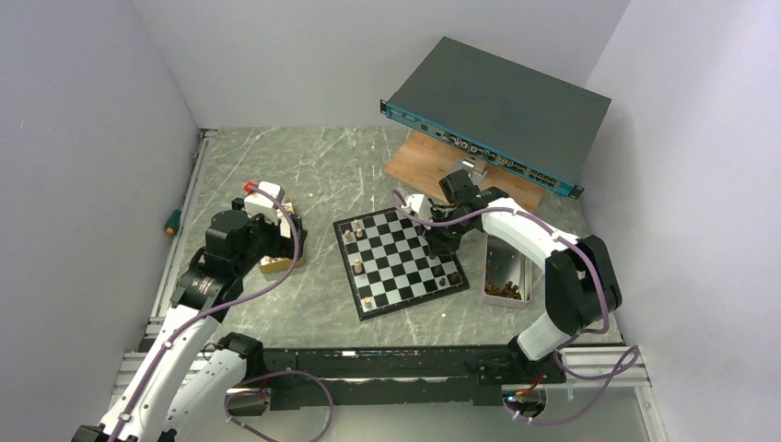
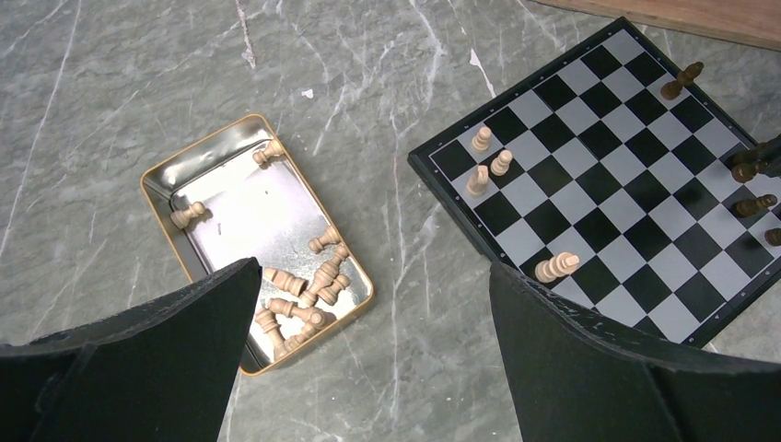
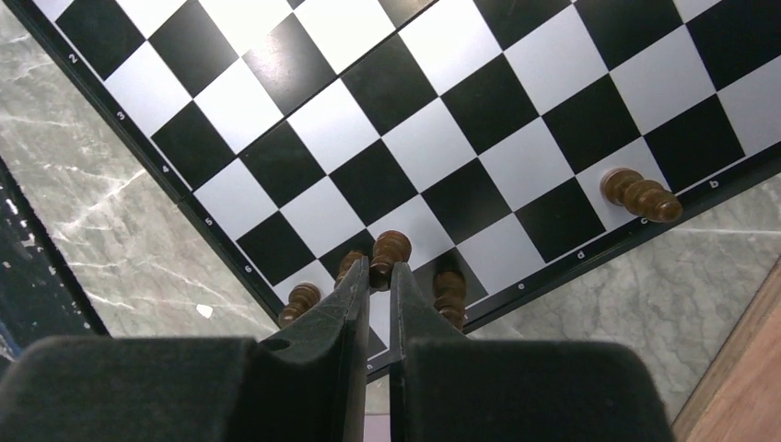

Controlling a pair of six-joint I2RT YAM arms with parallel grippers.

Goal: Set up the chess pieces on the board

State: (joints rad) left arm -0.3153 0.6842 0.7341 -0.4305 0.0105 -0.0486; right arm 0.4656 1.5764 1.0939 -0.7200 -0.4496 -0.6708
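The board (image 1: pixel 405 267) lies mid-table, black and silvery checks. My right gripper (image 3: pixel 379 274) is shut on a dark brown chess piece (image 3: pixel 389 250) over the board's edge rows; whether it touches the board I cannot tell. Other dark pieces (image 3: pixel 642 195) stand close by, two of them (image 3: pixel 448 293) right beside the fingers. Several light pieces (image 2: pixel 481 138) stand on the opposite side of the board (image 2: pixel 608 175). My left gripper (image 2: pixel 373 276) hangs open over a tin (image 2: pixel 198 152) holding several light pieces (image 2: pixel 304 285) lying loose.
A second tin (image 1: pixel 525 267) with dark pieces sits right of the board. A wooden plank (image 1: pixel 419 157) and a dark flat equipment box (image 1: pixel 497 110) lie at the back right. A screwdriver (image 1: pixel 171 221) rests by the left wall.
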